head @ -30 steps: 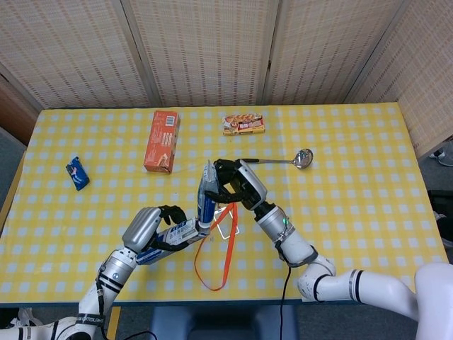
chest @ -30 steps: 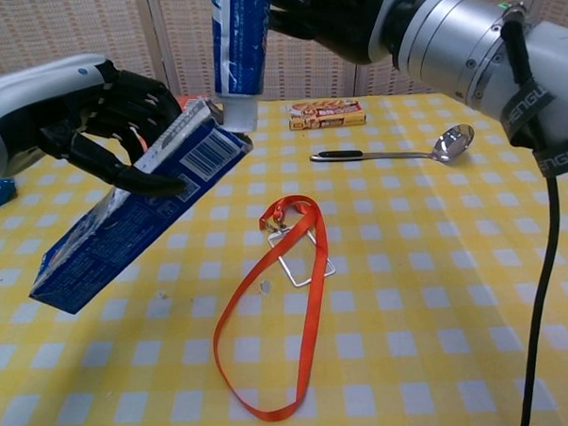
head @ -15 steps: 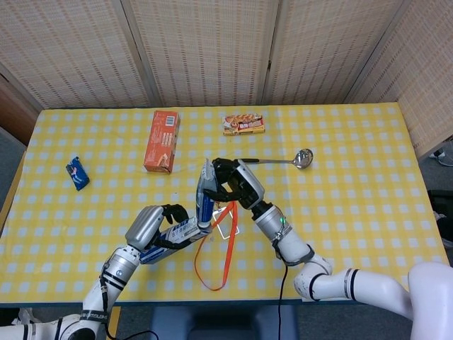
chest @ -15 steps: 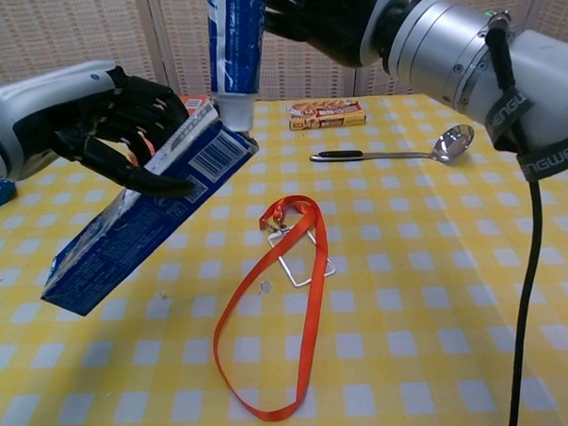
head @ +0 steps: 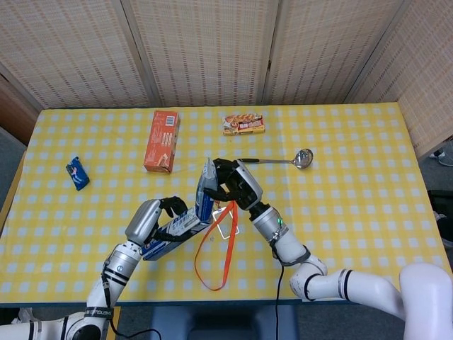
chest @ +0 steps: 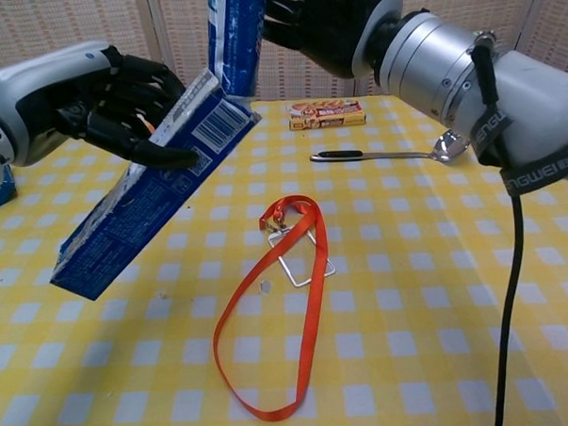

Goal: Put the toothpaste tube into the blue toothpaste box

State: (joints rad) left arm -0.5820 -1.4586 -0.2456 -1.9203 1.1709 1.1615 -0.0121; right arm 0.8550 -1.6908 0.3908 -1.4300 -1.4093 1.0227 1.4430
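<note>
Box (chest: 151, 195) raised over tube (chest: 236, 36) tip; barcode visible, brand unreadable.

The left hand (chest: 119, 98) has raised the long blue cardboard toothpaste box (chest: 151, 186) up around the blue-and-white toothpaste tube (chest: 236, 31), whose white cap, visible earlier at the box's open end, is now hidden inside.

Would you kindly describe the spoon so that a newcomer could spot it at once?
On the yellow checked table, look to the far side, right of centre, beyond the orange lanyard. The spoon lies flat there, black handle pointing left, bowl to the right. It is the only shiny metal thing among printed cartons.
</note>
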